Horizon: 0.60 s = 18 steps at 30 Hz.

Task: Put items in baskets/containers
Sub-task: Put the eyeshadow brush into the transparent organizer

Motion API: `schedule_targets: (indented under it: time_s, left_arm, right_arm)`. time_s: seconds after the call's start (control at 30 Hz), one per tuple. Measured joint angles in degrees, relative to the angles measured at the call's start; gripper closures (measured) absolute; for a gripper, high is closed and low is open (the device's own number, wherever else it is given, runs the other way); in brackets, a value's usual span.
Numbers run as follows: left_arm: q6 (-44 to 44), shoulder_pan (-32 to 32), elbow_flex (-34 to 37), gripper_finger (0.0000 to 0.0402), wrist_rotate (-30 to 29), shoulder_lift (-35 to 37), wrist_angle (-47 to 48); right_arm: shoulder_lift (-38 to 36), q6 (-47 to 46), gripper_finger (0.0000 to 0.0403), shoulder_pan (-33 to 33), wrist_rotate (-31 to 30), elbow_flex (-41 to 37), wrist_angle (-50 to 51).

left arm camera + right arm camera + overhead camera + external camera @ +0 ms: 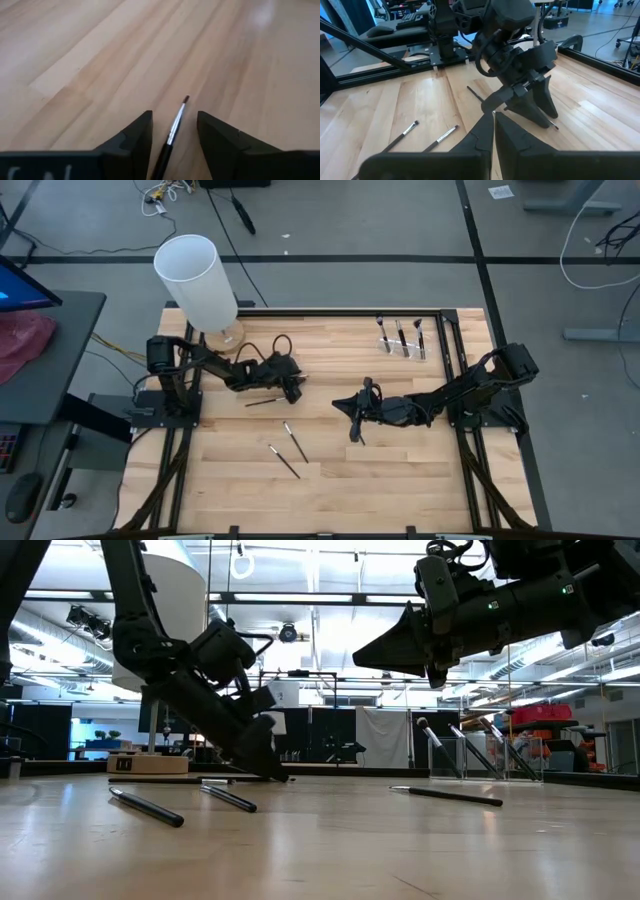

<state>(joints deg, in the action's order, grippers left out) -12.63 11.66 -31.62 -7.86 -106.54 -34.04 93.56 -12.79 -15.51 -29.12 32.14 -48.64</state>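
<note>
Bright overhead light, glare on table (265,15)

Brush (172,132) handle behind left jaws

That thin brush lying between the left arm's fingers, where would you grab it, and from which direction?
Mid-handle, from straight above. The brush lies flat on the table, so only its top and sides are reachable. The left tool is open and straddles it, one finger each side, its slim dark handle running between them; closing across the handle avoids the small bristle tip.
</note>
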Motion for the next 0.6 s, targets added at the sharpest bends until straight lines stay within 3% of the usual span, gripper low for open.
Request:
schedule_targets:
  time_s: [0.17, 0.43, 0.6]
  left_arm:
    - [2.87, 0.03, -0.09, 0.0276, 2.16, -0.02, 1.14]
    - [7.50, 1.93, -0.14, 0.0381, 6.68, 0.01, 1.91]
    - [9.01, 4.07, -0.15, 0.0390, 12.55, 0.07, 2.12]
  right_arm:
    - [0.00, 0.02, 0.0382, 0.00, 0.00, 0.00, 0.00]
    - [0.00, -0.16, 0.0382, -0.02, 0.00, 0.00, 0.00]
    - [0.00, -0.25, 0.0382, -0.13, 0.02, 0.00, -0.02]
